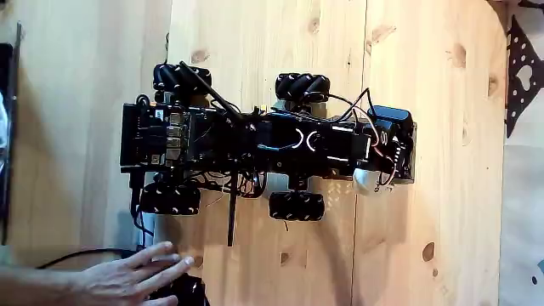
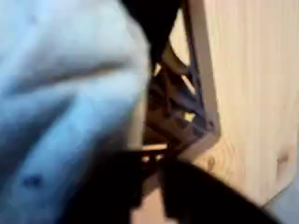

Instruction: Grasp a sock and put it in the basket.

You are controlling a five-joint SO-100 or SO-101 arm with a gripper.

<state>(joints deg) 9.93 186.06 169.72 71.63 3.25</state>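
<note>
While the sock [image 2: 61,103] looms pale and blurred across the left of the wrist view, the black lattice basket [image 2: 182,103] sits just beside it on the wooden table [image 2: 257,84]. From above, the gripper [image 1: 374,174] hangs over the basket [image 1: 406,153]; whether its jaws grip the sock, I cannot tell. A hand [image 1: 127,276] rests at the bottom left.

Fixed view: we look straight down on the wheeled robot [image 1: 255,140] and wooden table [image 1: 442,170].
Wrist view: we sit very close, blurred.
Shared: the table.
</note>
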